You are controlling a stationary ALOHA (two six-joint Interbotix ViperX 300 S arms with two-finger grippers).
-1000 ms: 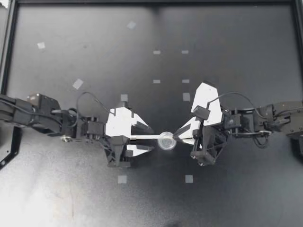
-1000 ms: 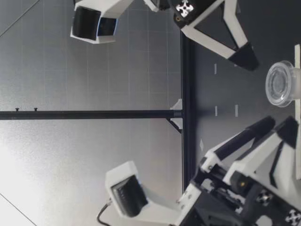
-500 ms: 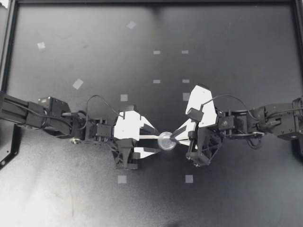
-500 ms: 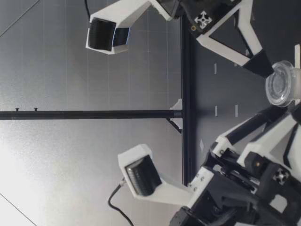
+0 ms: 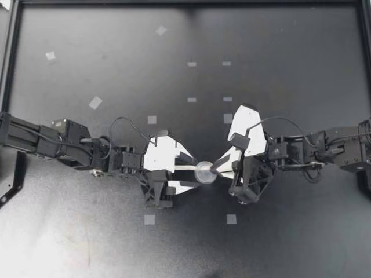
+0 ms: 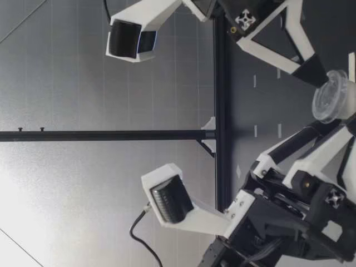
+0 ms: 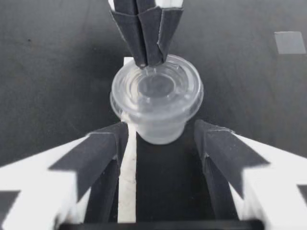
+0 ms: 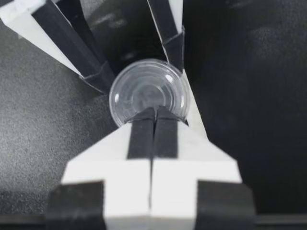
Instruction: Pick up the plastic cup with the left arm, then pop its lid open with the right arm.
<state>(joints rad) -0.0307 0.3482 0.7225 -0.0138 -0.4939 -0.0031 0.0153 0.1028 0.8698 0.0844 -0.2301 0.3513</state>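
Observation:
A small clear plastic cup (image 5: 203, 171) is in the middle of the black table. My right gripper (image 5: 213, 168) is shut, its fingertips pressing on the cup's rim (image 8: 148, 93) on its own side. My left gripper (image 5: 190, 172) is open, its two fingers (image 7: 108, 148) on either side of the cup's narrow base (image 7: 156, 98) with gaps showing. In the low view the cup (image 6: 329, 103) is tilted, still on the table between both grippers. A thin white strip (image 7: 127, 177) runs from the cup back between my left gripper's fingers.
Small grey tape squares lie on the table, two near the front (image 5: 149, 219) (image 5: 231, 219) and others farther back (image 5: 95, 102). A black frame rail (image 5: 6, 58) borders the table on the left and at the back.
My left arm has moved right, bringing its open fingers around the cup. My right gripper, still shut, has moved slightly down, and the cup now sits tilted.

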